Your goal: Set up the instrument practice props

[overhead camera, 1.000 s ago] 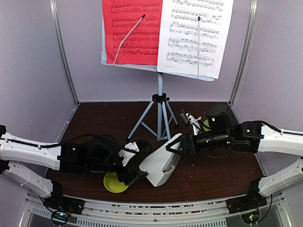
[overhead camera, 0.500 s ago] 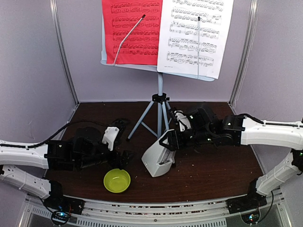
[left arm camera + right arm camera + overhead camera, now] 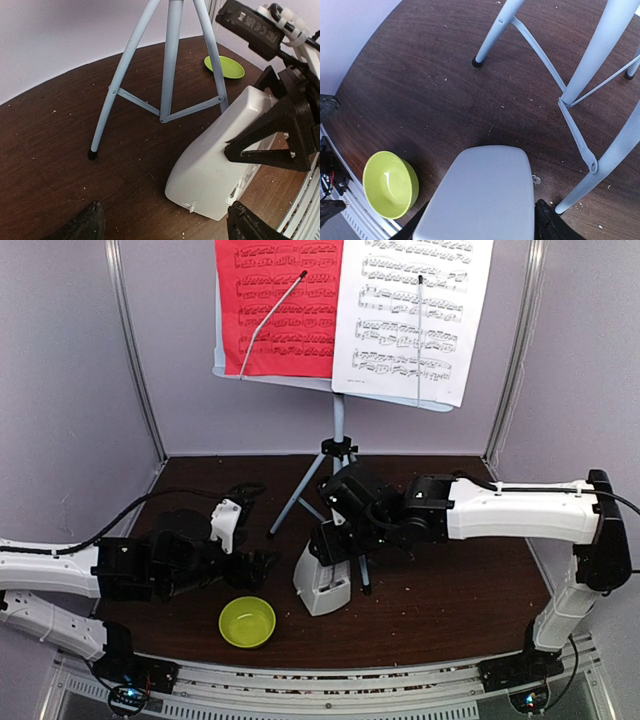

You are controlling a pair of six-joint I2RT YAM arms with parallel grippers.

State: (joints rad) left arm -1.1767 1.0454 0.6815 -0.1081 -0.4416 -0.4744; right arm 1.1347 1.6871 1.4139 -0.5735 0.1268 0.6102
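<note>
The pale music stand (image 3: 338, 430) rises on tripod legs (image 3: 169, 60) at mid table, carrying a red sheet (image 3: 278, 305) and a white sheet (image 3: 412, 315). The pale-grey metronome (image 3: 322, 582) leans just in front of the legs, its base at or near the tabletop. My right gripper (image 3: 337, 540) is shut on its upper part; its black fingers (image 3: 272, 135) clamp both sides, and the metronome (image 3: 480, 195) fills the gap between them. To the left my left gripper (image 3: 262, 568) stands open and apart from the metronome (image 3: 220, 165), nothing between its fingertips.
A lime-green bowl (image 3: 247, 621) sits near the front edge, left of the metronome. A flat green plate (image 3: 224, 66) lies to the right of the tripod. Grey walls close in the back and sides. The near tripod foot (image 3: 477, 63) rests on bare dark wood.
My right arm carried the metronome leftward to the foot of the stand. My left gripper drew back to the left, uncovering the bowl.
</note>
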